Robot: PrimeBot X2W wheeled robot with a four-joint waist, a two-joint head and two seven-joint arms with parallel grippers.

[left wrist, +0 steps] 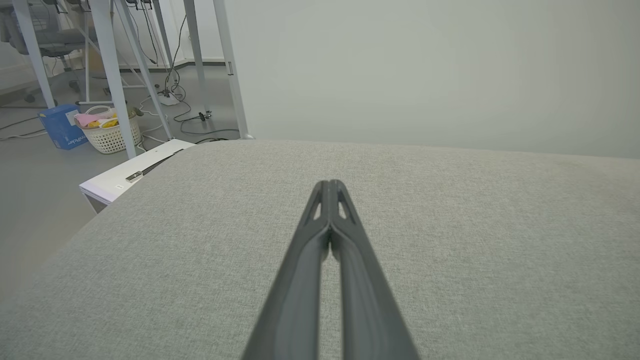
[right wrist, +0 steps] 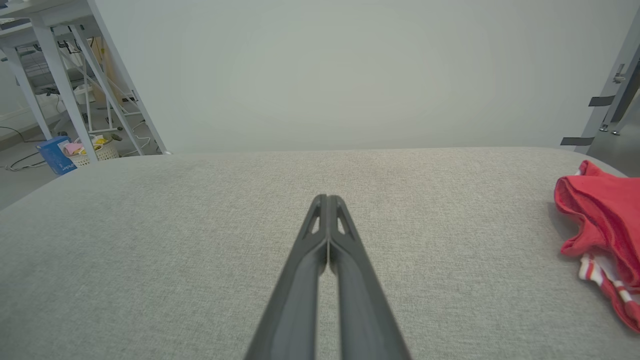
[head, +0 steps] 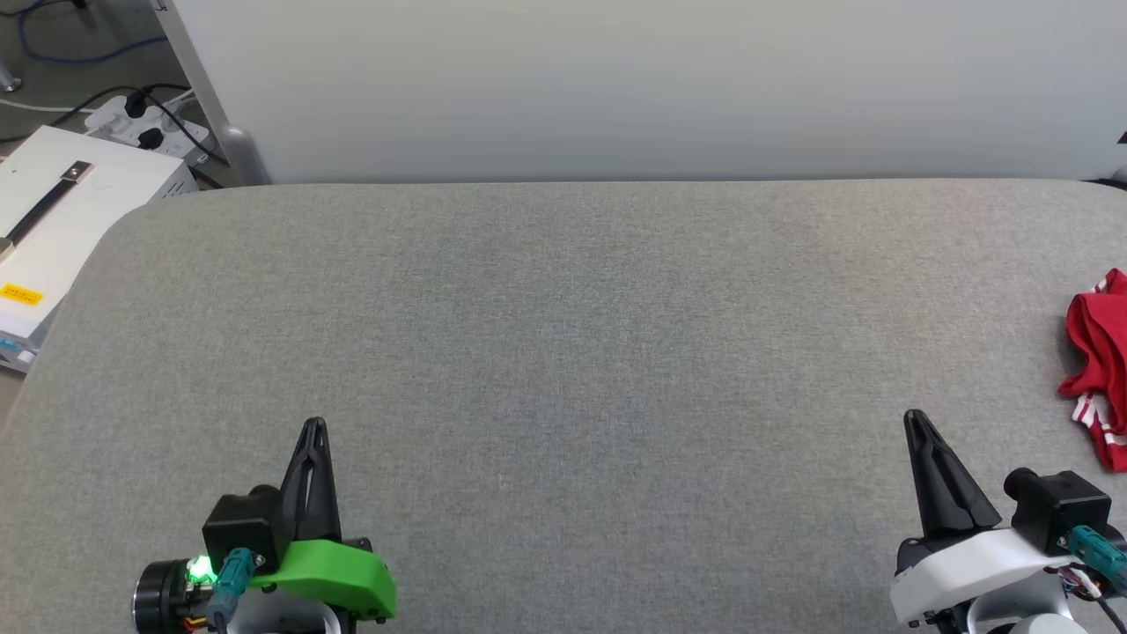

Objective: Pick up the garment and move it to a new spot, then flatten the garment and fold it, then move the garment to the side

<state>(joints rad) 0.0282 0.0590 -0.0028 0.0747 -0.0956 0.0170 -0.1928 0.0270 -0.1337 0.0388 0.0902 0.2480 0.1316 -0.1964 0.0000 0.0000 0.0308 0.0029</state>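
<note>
Head view has the garment [head: 1099, 348] lying bunched and red at the grey table's [head: 563, 335] right edge, striped trim peeking out. Left gripper [head: 314, 424] hovers over the table's near left, fingers pressed together, holding nothing. Right gripper [head: 916, 416] hovers over its near right, likewise closed and empty, near the garment.

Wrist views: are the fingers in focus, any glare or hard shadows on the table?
Left wrist view: left gripper blurs toward the bottom edge, tips sharper. Right wrist view: right gripper the same; garment casts a soft shadow. Head view: even light on the table, no glare.
</note>
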